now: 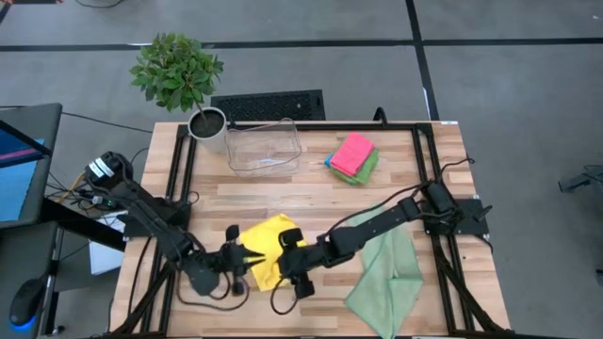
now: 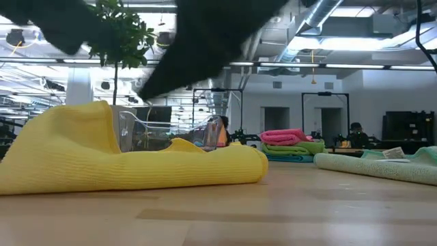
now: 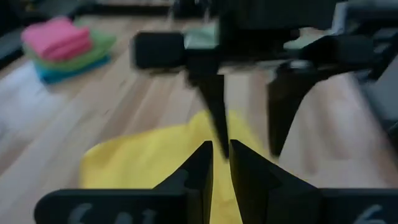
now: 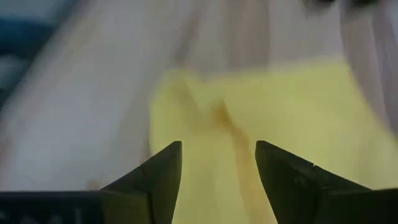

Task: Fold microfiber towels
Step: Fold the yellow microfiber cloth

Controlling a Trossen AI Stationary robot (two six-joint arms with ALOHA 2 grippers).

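Yellow towel [image 1: 267, 256] lies crumpled near the front middle of the wooden desk [image 1: 320, 202], between the two arms. From the low view its left part humps up and its right part slopes down into a flat folded lip on the wood.

Left tool [image 1: 237, 261] sits at the towel's left edge, reaching in from the desk's left side. In its wrist view its two dark fingers [image 3: 200, 167] stand nearly together with only a thin slit between them, right over the yellow cloth; whether a bit of cloth is pinched in that slit is hard to tell, as the view is poor.

Right tool [image 1: 288, 247] is at the towel's right edge, its arm stretching across from the desk's right side. Its fingers [image 4: 163, 169] are partly open with the yellow cloth showing just beyond the gap and nothing between them.

Pale green towel [image 1: 386, 278] lies spread out and rumpled at the front right, partly under the right arm, with a small white tag visible in the low view. At the back right a folded stack [image 1: 353, 157] has a pink towel on top, a bright green one below it and a blue one at the bottom. Clear bin [image 1: 264, 146] stands at the back middle, and a potted plant [image 1: 181, 80] at the back left corner.
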